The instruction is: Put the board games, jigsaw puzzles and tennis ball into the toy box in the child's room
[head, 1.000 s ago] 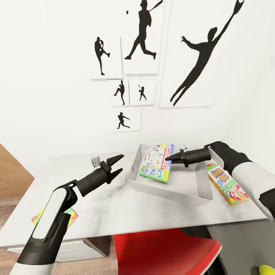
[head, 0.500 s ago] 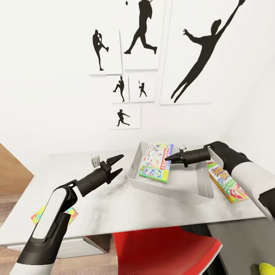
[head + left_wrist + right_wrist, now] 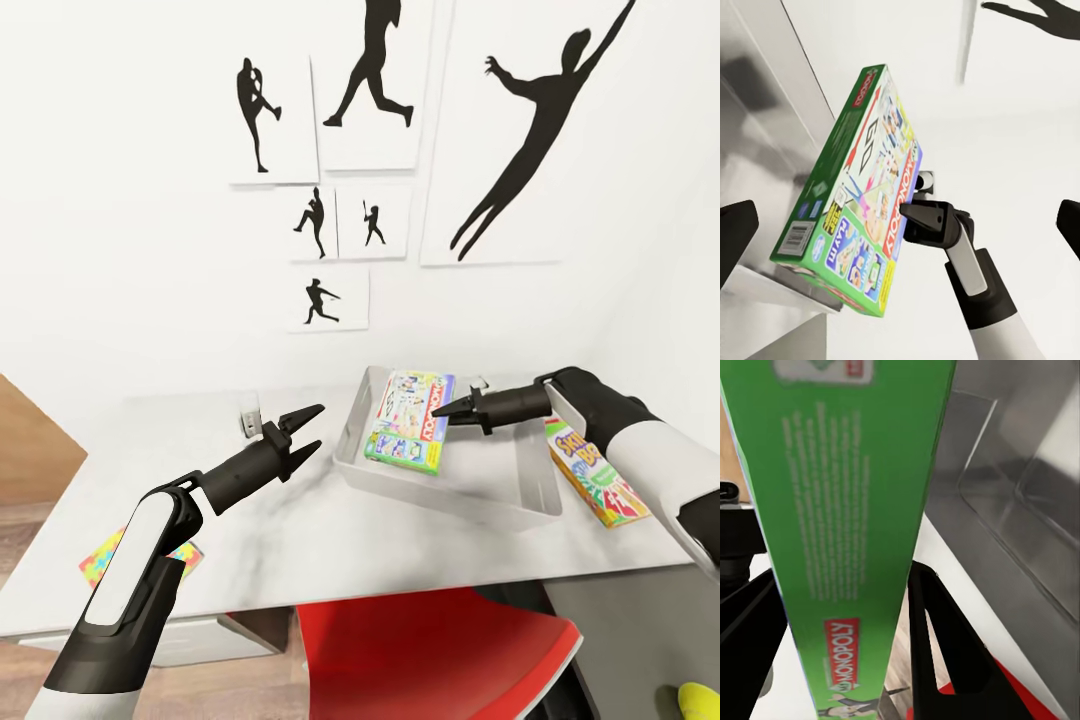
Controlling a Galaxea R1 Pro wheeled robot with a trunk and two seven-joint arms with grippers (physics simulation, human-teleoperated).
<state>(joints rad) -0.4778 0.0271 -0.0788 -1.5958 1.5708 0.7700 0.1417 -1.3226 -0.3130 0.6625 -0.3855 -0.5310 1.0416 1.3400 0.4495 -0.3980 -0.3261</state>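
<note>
Over the toy box (image 3: 520,495) at the table's (image 3: 330,540) far right corner, my right gripper (image 3: 440,412) pinches the Monopoly box (image 3: 411,421) by its right edge — in the right wrist view the green side of that box (image 3: 847,510) runs straight between my two dark fingers (image 3: 937,660), which press it from both sides. The box hangs tilted, all of it above the tub's rim, its lower end not yet inside. From the left wrist view the same lid (image 3: 862,210) stands clear above the grey tub wall (image 3: 787,292), with my right gripper (image 3: 916,217) clamped on its edge.

My left gripper (image 3: 305,430) hovers above the table's middle, jaws spread wide and holding nothing, aimed toward the tub.

Just beside the tub's right wall, on the table's right edge, a Skip-Bo box (image 3: 592,472) lies flat, partly hidden by my right arm. A jigsaw puzzle (image 3: 105,560) sits at the near left edge of the table, behind my left arm. Down at the lower right, below the table, a bit of the yellow-green tennis ball (image 3: 700,700) shows.
</note>
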